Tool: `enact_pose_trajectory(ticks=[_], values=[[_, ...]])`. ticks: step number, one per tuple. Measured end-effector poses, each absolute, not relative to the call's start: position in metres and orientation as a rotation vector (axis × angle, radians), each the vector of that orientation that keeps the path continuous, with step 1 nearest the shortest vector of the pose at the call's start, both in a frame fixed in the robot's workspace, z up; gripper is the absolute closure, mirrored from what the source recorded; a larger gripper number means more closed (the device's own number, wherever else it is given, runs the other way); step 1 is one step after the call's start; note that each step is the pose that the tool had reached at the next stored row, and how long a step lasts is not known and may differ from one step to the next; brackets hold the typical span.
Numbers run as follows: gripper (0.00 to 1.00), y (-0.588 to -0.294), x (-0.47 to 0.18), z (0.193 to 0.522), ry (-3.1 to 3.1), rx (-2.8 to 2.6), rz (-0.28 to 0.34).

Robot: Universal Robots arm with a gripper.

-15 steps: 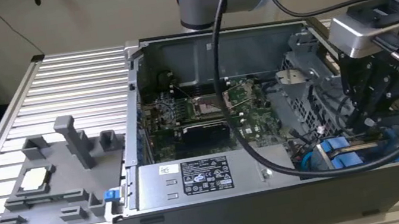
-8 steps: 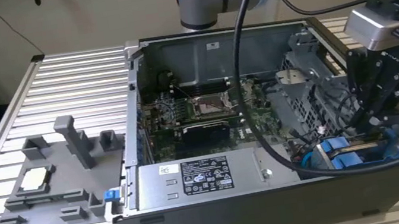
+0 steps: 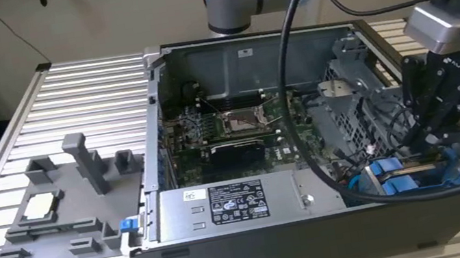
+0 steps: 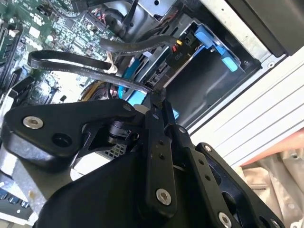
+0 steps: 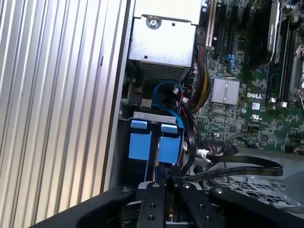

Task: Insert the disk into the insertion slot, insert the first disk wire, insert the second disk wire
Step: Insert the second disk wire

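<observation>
An open computer case (image 3: 265, 234) lies on a table (image 3: 79, 111) of ribbed aluminium slats, with a plain beige wall behind it. On the table, to the exterior view's left of the case, sits a grey fixture (image 3: 67, 210) with upright posts and a small pale square part resting on it. Inside the case a green motherboard (image 3: 230, 132) fills the middle, and a silver power-supply box (image 3: 242, 203) with a white printed label lies along the near edge; the label's print is too small to make out.

The end effector (image 3: 430, 135) reaches down into the corner of the case at the exterior view's right, just above the insertion slot (image 3: 413, 176). The disk (image 5: 154, 145) sits down in that slot, its blue carrier tabs facing up, seen in the first wrist view beside a looped blue cable (image 5: 166, 92). In both wrist views the end effector's fingers (image 5: 164, 209) stand nearly closed together over the disk's end, pinching a flat black wire (image 5: 237, 170) that arcs away over the motherboard. White lettering is moulded on the motherboard near a silver heatsink (image 5: 225, 90).
</observation>
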State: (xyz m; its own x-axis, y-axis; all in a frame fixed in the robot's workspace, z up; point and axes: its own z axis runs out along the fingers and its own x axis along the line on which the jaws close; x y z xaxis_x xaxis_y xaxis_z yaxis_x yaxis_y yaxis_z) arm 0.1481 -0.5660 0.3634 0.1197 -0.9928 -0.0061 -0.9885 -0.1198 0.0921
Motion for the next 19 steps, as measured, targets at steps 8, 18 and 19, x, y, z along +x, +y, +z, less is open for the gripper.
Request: enact_pose_trajectory(ticks=[8, 18, 19], values=[[0.84, -0.5662, 0.1484, 0.3612, -2.118, 2.255, -0.128], [0.84, -0.5690, 0.1544, 0.3575, -2.139, 2.251, -0.147], [0.84, -0.5695, 0.1557, 0.3573, -2.140, 2.250, -0.147]])
